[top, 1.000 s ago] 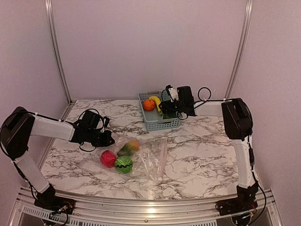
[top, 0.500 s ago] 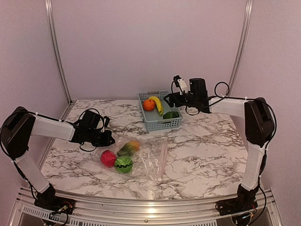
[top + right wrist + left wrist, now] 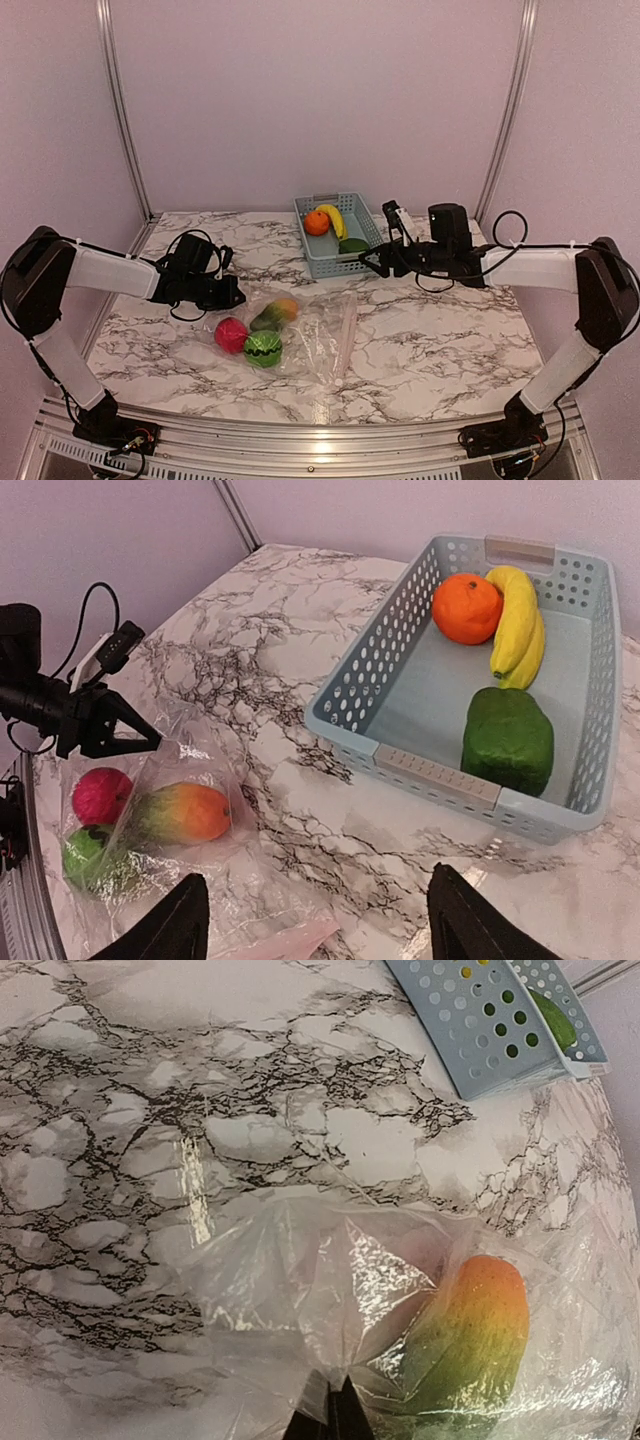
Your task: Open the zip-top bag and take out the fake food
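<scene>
Pinching the clear, crinkly zip-top bag (image 3: 320,335), the left gripper (image 3: 232,296) is clamped tight on its plastic. Just beyond its tips a pink-red round fruit (image 3: 231,335), green striped ball (image 3: 263,348) and orange-green fruit (image 3: 277,312) lie bagged, left to do. The right gripper (image 3: 368,266) hangs spread and empty beside the light blue lattice basket (image 3: 345,266), which holds the orange ball (image 3: 317,222), yellow banana (image 3: 333,220) and dark green vegetable (image 3: 353,245).
</scene>
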Controlling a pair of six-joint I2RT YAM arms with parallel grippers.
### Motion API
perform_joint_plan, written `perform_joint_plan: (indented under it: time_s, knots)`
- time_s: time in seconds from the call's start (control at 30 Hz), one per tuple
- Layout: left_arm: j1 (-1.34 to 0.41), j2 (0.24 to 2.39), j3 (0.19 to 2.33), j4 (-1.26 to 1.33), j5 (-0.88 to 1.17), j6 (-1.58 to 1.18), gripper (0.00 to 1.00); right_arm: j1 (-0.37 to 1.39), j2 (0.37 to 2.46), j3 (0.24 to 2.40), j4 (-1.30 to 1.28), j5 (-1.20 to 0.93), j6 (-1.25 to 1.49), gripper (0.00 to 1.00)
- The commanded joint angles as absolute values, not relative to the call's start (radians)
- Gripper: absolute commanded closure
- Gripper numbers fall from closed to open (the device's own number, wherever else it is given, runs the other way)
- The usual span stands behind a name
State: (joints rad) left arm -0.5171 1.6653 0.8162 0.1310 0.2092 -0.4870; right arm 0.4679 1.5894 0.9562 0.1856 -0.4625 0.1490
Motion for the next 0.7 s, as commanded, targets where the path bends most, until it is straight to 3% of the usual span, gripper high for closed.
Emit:
perform_joint_plan:
  time_s: [0.0, 0.33, 0.67]
  knots:
    - [-0.514, 1.683, 0.815, 0.152, 0.214, -0.49, 1.0, 0.531, 1.505, 0.849, 0.173, -0.523, 0.174, 0.32]
    - [-0.514, 1.682, 0.81, 0.153, 0.223, -0.498, 1.0, 0.629, 1.454, 0.623, 0.257, -0.553, 0.236, 0.57]
    - [-0.514, 1.672, 0.796, 0.153, 0.225, -0.499, 1.0, 0.742, 1.647, 0.611, 0.444, -0.546, 0.292, 0.66]
